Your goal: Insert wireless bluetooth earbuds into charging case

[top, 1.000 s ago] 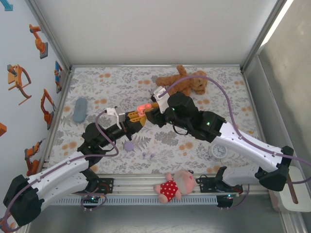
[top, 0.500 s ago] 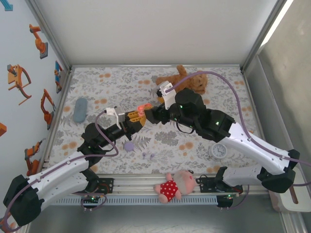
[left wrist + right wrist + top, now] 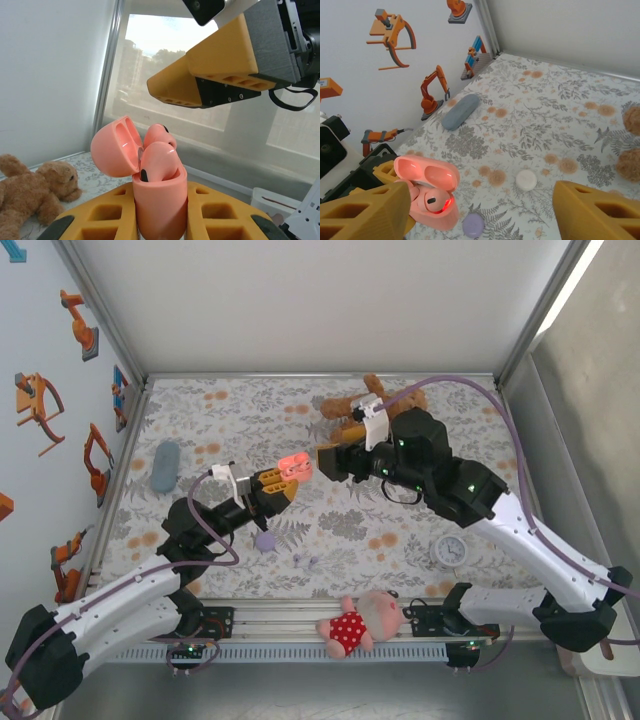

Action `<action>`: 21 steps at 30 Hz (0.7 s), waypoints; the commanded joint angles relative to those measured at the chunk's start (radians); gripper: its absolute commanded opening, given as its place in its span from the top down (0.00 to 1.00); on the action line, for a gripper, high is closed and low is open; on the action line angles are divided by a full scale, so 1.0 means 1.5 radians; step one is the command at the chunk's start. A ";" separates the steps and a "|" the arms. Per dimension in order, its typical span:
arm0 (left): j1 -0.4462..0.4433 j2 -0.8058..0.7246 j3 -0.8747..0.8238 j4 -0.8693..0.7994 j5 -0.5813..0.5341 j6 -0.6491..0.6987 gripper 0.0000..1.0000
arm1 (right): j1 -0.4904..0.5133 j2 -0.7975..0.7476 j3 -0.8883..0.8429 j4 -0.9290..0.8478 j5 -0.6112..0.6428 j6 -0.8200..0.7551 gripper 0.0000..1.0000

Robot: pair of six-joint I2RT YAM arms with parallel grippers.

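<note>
Left wrist view: the left gripper (image 3: 160, 217) is clamped on the lower shell of the coral charging case (image 3: 159, 200). The case lid is hinged open, and two orange-pink earbuds (image 3: 159, 161) stand in its wells. The right gripper (image 3: 326, 461) hangs just beside the case with its jaws apart, above the floral mat (image 3: 400, 530).

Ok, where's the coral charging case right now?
In the top view the coral case is clamped, lid open, in the left gripper over the middle of the mat, with the open right gripper just to its right.
</note>
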 commanded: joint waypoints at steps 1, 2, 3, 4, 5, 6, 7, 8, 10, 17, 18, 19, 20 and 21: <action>-0.004 -0.004 -0.002 0.044 0.016 -0.004 1.00 | -0.009 -0.008 -0.016 -0.026 -0.011 0.023 0.33; -0.004 -0.003 0.000 0.044 0.017 -0.004 1.00 | -0.009 -0.006 -0.017 -0.028 -0.008 0.023 0.35; -0.004 -0.002 0.001 0.044 0.018 -0.005 1.00 | -0.011 -0.004 -0.017 -0.034 -0.006 0.023 0.35; -0.004 -0.002 0.000 0.045 0.019 -0.005 1.00 | -0.011 -0.001 -0.014 -0.039 -0.004 0.021 0.36; -0.004 -0.002 0.001 0.045 0.020 -0.005 1.00 | -0.011 0.004 -0.012 -0.046 -0.002 0.018 0.36; -0.004 -0.002 0.002 0.046 0.019 -0.004 1.00 | -0.011 0.006 -0.011 -0.051 0.002 0.016 0.36; -0.004 -0.001 0.001 0.045 0.019 -0.005 1.00 | -0.011 0.009 -0.010 -0.055 0.004 0.015 0.36; -0.004 -0.002 0.001 0.045 0.019 -0.003 1.00 | -0.011 0.013 -0.009 -0.056 0.004 0.015 0.36; -0.004 -0.001 0.001 0.044 0.021 -0.002 1.00 | -0.011 0.021 -0.006 -0.054 -0.006 0.015 0.36; -0.004 0.001 0.004 0.034 0.022 0.003 1.00 | -0.011 0.035 0.003 -0.039 -0.022 0.015 0.36; -0.004 0.001 0.004 0.032 0.022 0.004 1.00 | -0.011 0.036 0.003 -0.036 -0.027 0.015 0.36; -0.004 0.001 0.005 0.030 0.022 0.005 1.00 | -0.011 0.037 0.002 -0.034 -0.030 0.015 0.36; -0.004 -0.001 0.007 0.028 0.022 0.006 1.00 | -0.011 0.038 0.002 -0.032 -0.033 0.014 0.36; -0.004 -0.002 0.007 0.027 0.022 0.006 1.00 | -0.011 0.038 0.002 -0.031 -0.035 0.014 0.37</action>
